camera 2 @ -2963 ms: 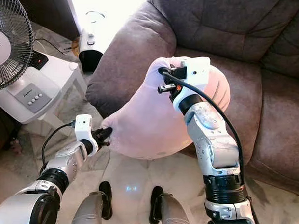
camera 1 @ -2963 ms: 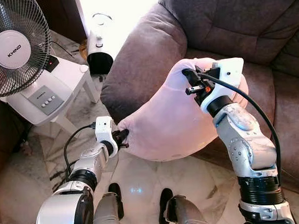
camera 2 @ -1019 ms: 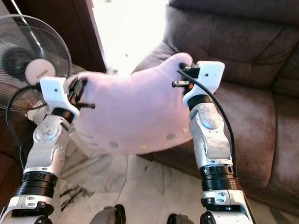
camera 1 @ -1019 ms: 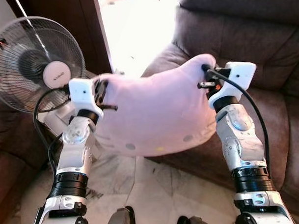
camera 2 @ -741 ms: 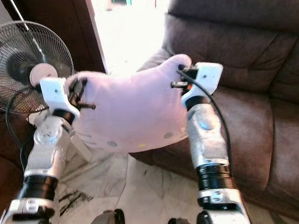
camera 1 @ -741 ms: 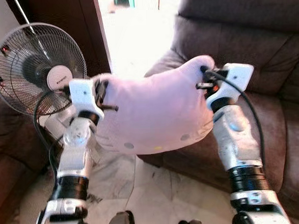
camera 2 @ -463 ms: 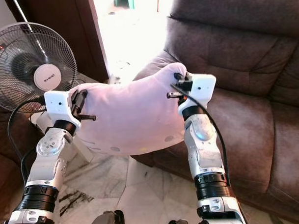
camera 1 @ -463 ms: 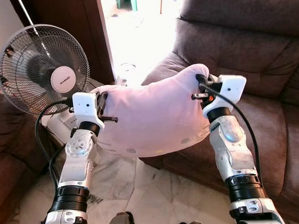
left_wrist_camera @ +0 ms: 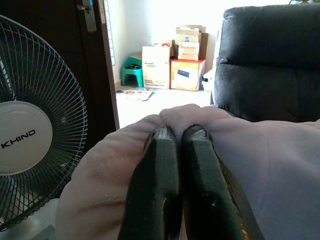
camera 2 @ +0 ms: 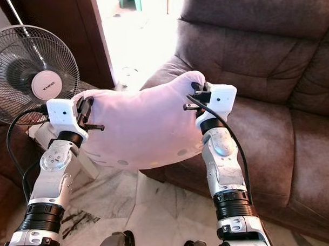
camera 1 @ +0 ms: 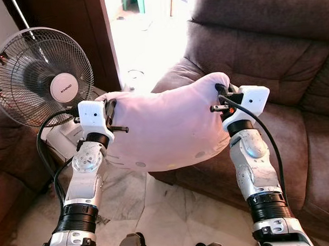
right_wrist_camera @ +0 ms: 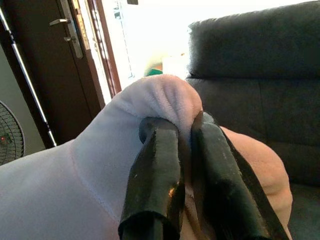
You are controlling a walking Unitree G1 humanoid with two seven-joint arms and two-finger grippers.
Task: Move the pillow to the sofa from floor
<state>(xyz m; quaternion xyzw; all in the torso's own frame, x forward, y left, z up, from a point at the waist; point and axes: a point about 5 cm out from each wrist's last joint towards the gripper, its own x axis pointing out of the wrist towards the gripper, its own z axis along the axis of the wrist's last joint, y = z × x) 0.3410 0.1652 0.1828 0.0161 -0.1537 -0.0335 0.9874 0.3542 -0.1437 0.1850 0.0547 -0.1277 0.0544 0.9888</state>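
A pale pink pillow (camera 1: 164,128) hangs in the air, stretched between my two arms in front of the brown sofa (camera 1: 259,49). My left gripper (camera 1: 111,111) is shut on the pillow's left corner, its black fingers (left_wrist_camera: 165,175) pinching the cloth in the left wrist view. My right gripper (camera 1: 222,96) is shut on the right upper corner, fabric bunched between its fingers (right_wrist_camera: 160,165). The pillow sits level with the sofa's armrest (camera 1: 179,76) and partly hides it.
A standing fan (camera 1: 41,73) is close by my left arm, on a white stand (camera 1: 62,143). Behind is a dark wooden door (camera 1: 69,24) and a bright doorway (camera 1: 145,32). Marble floor (camera 1: 151,215) lies below the pillow.
The pillow's left end has been raised, now spread wide between both grippers. The camera view has risen and shifted slightly since half a second ago.
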